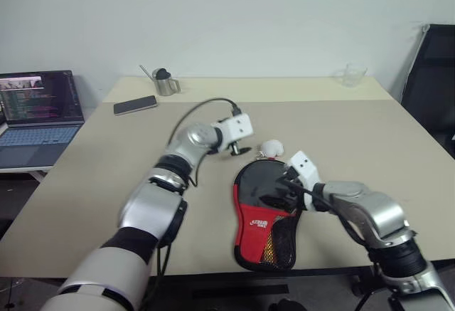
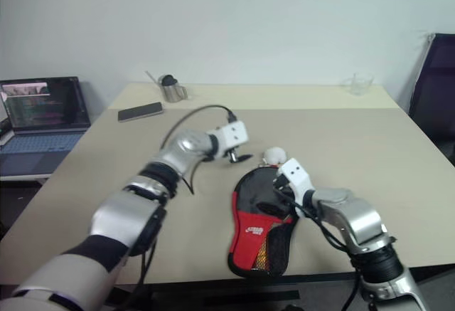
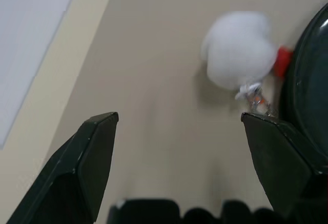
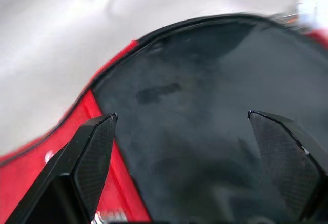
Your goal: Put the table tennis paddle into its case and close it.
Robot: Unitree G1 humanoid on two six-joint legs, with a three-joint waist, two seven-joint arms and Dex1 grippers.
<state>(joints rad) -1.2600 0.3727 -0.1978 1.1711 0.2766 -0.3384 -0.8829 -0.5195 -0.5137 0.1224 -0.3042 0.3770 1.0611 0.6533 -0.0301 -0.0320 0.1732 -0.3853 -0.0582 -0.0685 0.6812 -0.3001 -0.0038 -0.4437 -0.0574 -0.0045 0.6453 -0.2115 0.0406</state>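
Note:
The case [image 1: 261,211] lies flat near the table's front edge, a black and red paddle-shaped pouch with a mesh pocket [image 1: 281,243] at its near end. Its white pom-pom [image 1: 271,147] rests on the table at its far end. The table tennis paddle is hidden. My left gripper [image 1: 244,151] hovers open just left of the pom-pom [image 3: 240,49], with bare table between its fingers [image 3: 97,152]. My right gripper [image 1: 286,185] is open and empty above the right side of the case's black panel [image 4: 189,90].
An open laptop [image 1: 39,112] sits on a lower surface at the far left. A phone [image 1: 135,104] and a metal cup [image 1: 165,82] stand at the back left, a clear glass [image 1: 353,75] at the back right. A black chair [image 1: 434,76] is beside the table's right edge.

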